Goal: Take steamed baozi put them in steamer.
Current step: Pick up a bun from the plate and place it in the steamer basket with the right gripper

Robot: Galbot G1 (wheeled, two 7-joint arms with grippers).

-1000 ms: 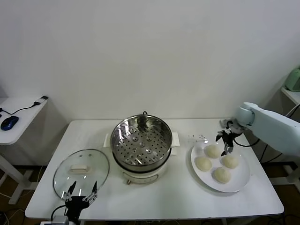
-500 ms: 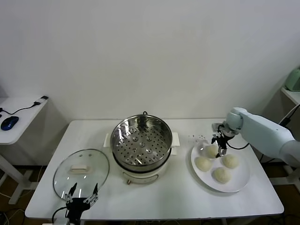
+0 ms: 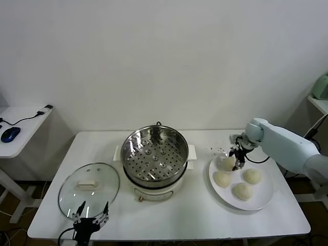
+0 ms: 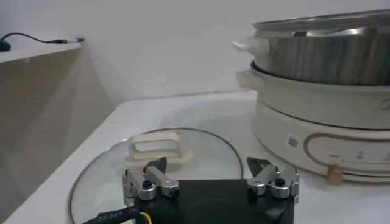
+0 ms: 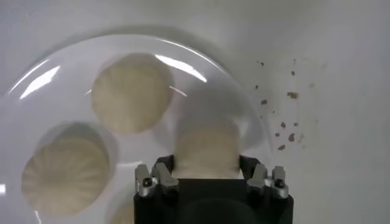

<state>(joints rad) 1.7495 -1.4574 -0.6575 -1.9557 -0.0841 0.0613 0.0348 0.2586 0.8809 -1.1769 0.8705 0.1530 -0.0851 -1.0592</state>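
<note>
Several cream-white baozi lie on a white plate (image 3: 264, 201) at the table's right. My right gripper (image 3: 237, 158) is down at the plate's back edge, shut on the rearmost baozi (image 3: 225, 163); in the right wrist view its fingers press both sides of that baozi (image 5: 206, 145). Other baozi (image 3: 222, 179) (image 3: 251, 176) (image 3: 242, 191) rest loose on the plate. The steamer (image 3: 155, 154), a shiny steel pot with a perforated tray on a white base, stands mid-table with nothing in it. My left gripper (image 3: 91, 221) hangs open at the front left, over the near edge of the lid.
A round glass lid (image 3: 88, 189) with a white handle lies flat left of the steamer (image 4: 323, 67). Dark crumbs (image 3: 215, 150) speckle the table behind the plate. A side desk with a blue mouse (image 3: 10, 134) stands at far left.
My right gripper slid left across the back of the plate and shut on the rearmost baozi, which shifted slightly left. The left arm barely moved.
</note>
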